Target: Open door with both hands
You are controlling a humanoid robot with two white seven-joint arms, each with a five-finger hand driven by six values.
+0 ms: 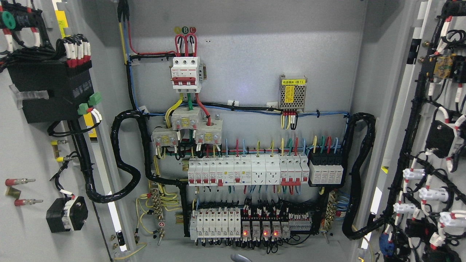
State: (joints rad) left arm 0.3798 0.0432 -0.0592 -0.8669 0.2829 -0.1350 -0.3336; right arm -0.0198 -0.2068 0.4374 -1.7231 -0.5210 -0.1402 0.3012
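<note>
The electrical cabinet stands wide open in the head view. Its left door (25, 145) is swung out to the left and shows its inner face with a black box (51, 91) and wiring. The right door (409, 120) is swung out to the right and carries black cable looms and white connectors (433, 194). Between them the grey back panel (247, 54) is fully exposed. A small grey rounded shape (240, 257) pokes in at the bottom edge, and I cannot tell what it is.
On the panel sit a red-and-white main breaker (186, 72), a metal power supply (292, 92), a row of white breakers (247, 171) and relays with red lights (260, 231). Black corrugated cable loops (125, 160) run to each door.
</note>
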